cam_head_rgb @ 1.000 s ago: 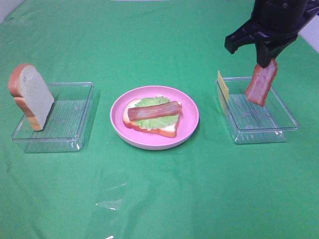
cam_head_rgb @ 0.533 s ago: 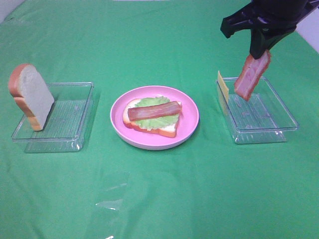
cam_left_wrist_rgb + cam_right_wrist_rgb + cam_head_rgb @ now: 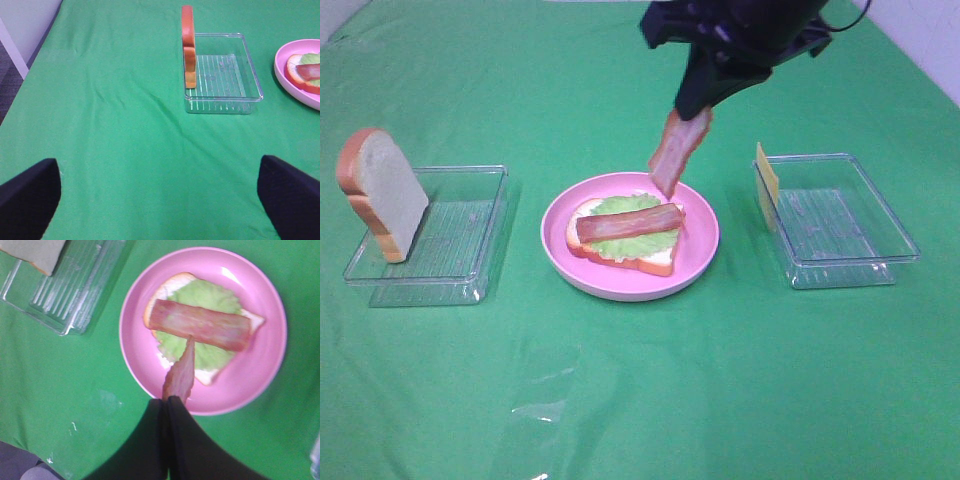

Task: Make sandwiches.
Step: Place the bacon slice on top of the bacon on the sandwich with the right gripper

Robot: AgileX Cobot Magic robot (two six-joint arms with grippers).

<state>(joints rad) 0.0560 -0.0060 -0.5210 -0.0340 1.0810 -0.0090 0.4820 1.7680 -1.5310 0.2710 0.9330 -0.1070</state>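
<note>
The partly built sandwich (image 3: 625, 232) lies on the pink plate (image 3: 700, 255): a bread slice, green lettuce and one red-brown bacon strip. My right gripper (image 3: 695, 108) is shut on a second bacon strip (image 3: 677, 151) that hangs above the plate's far rim. The right wrist view shows this strip (image 3: 181, 374) dangling from the gripper (image 3: 167, 401) over the sandwich (image 3: 200, 330). A bread slice (image 3: 382, 193) stands upright in the left clear tray (image 3: 470, 240). A yellow cheese slice (image 3: 766, 180) leans in the right tray (image 3: 880, 250). My left gripper (image 3: 157, 192) is open, high over the cloth, away from the tray.
A green cloth (image 3: 640, 400) covers the table. The left wrist view shows the bread (image 3: 188, 45), the left tray (image 3: 240, 95) and the plate's rim (image 3: 280, 75). The table's left edge and a grey floor (image 3: 10, 85) show in that view.
My right gripper has carried the bacon strip up out of the right tray and leftward across to above the pink plate. The left arm has not moved.
</note>
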